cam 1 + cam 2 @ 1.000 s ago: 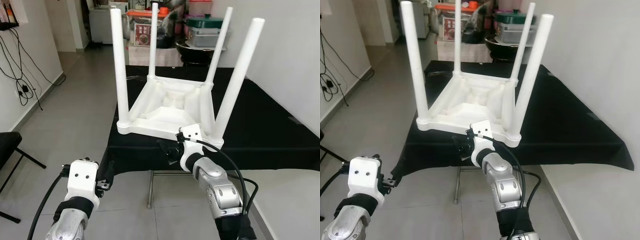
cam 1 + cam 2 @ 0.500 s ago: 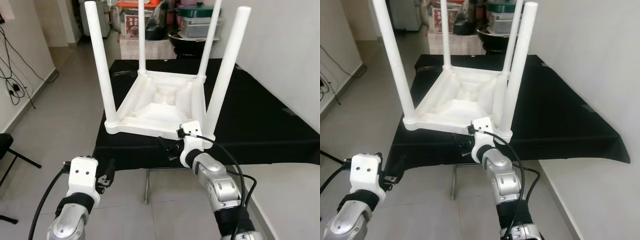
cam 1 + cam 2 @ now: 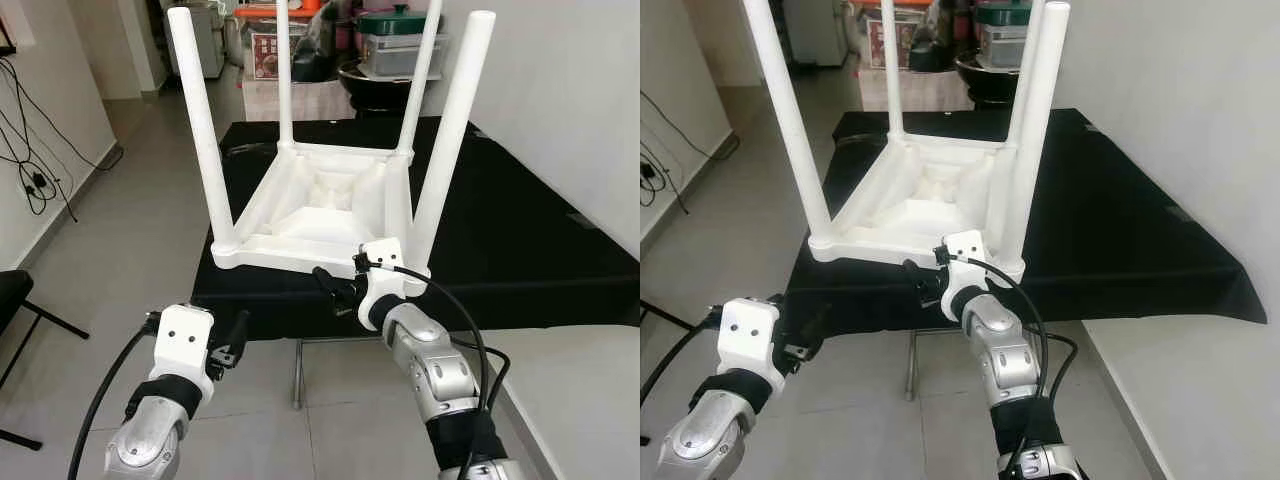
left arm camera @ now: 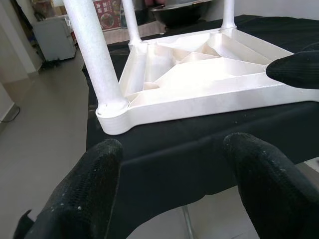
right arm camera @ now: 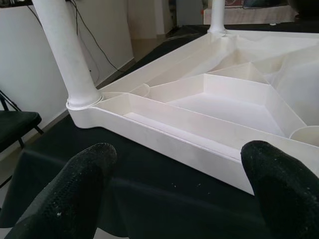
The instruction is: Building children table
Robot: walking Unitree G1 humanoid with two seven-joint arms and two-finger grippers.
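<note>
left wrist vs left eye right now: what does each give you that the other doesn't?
Left wrist alone: a close look along the open left gripper at the table's near left corner socket, with the right gripper's fingertip at the frame edge.

Left eye alone: both near legs to their tips, e.g. the near right leg, both silver arms, the right gripper close to the table's near rim, and pots and boxes behind.

Shared: the white children table upside down on the black cloth.
</note>
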